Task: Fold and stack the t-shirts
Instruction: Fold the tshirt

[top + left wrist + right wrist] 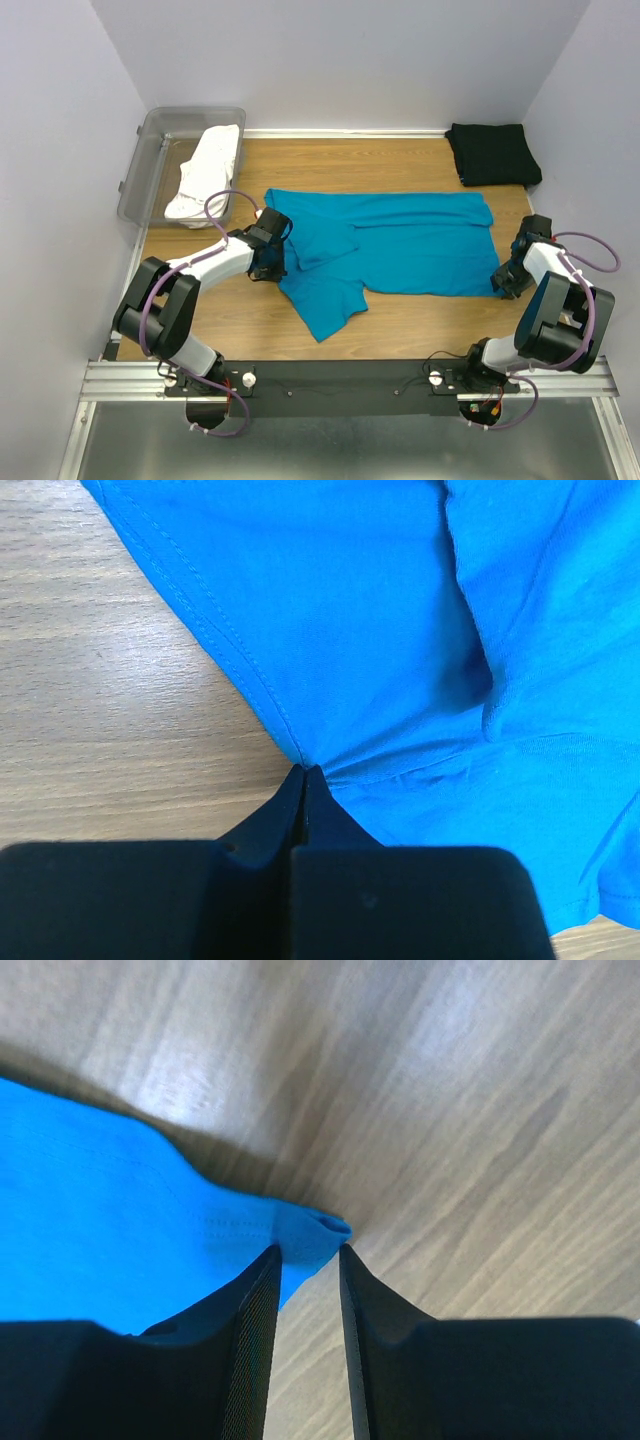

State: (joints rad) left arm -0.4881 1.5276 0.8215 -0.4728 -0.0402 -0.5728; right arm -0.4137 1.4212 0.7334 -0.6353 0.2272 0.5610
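One white t-shirt (205,172) in grey tub (150,135); left fingers pinching teal t-shirt (400,240).

Teal-blue t-shirt (400,243); black t-shirt (492,153); white t-shirt (205,172), seemingly plain

1. Wood-grain surface (420,320) under me, pale brown, evenly lit with soft glare.
2. Plain lavender-grey walls (340,60) close in on three sides.
3. Clear grey tub (150,165) in far-left corner.
4. Aluminium rail (330,385) along the near edge.

White t-shirt (205,172) blurred behind the tub wall (135,180).
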